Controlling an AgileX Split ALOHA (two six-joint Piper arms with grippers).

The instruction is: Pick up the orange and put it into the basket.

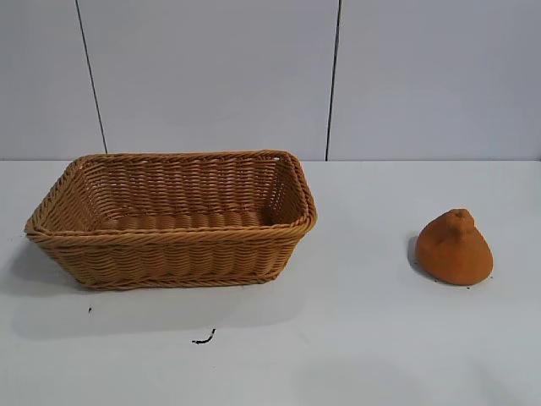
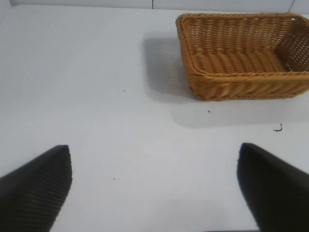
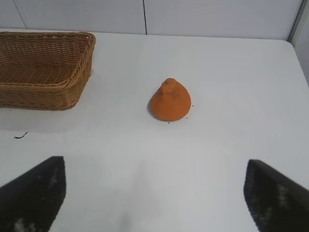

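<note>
Resting on the white table (image 1: 355, 338), the basket (image 1: 169, 254) is the biggest thing before me: tan woven wicker, rectangular, sides flaring up to a braided rim, nothing lying inside it that I can see. It sits toward my left arm's side. Well apart from it, toward my right arm's side, the orange (image 1: 455, 248) sits on the bare tabletop, rounded below with its small knobby top pointing up.

My left gripper (image 2: 154, 188) hangs over open table with its two dark fingers (image 2: 36, 186) spread wide and nothing between them; the basket lies farther off ahead of it. My right gripper (image 3: 154, 193) is likewise spread wide and empty, its fingers (image 3: 34, 191) clear of the orange.

A small black squiggle (image 1: 204, 339) marks the table just in front of the basket. I can read no label, brand or writing anywhere.
</note>
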